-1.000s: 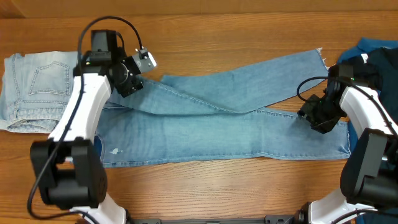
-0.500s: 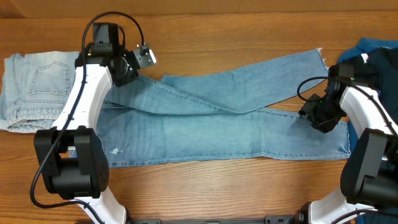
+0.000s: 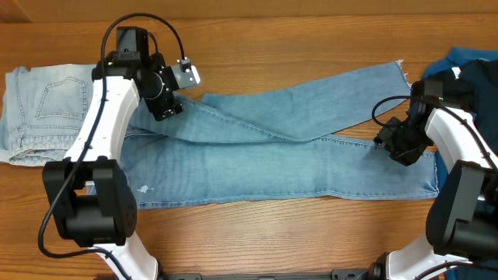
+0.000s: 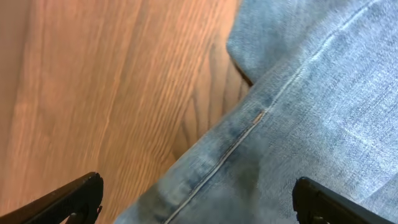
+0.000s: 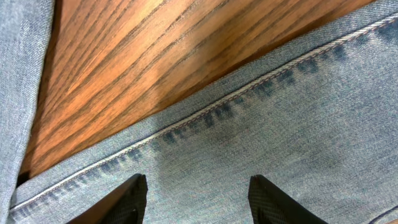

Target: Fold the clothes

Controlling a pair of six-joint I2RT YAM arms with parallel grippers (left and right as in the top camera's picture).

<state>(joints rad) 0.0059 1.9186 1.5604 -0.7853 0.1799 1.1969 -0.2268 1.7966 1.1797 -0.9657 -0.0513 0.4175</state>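
The left gripper is released, its fingers spread wide just over a seam at the far left edge of the jeans, with bare table beside it. The right gripper is also spread and holds nothing, over the denim just inside the stitched edge of the near leg close to its right end.

The jeans lie flat across the middle of the table, one leg straight to the right and the other angled to the far right. A folded pair sits at the far left and a dark blue cloth at the far right.

This looks like the approach before a fold. Next, each gripper likely needs to drop onto its edge, pinch the denim, and lift together.
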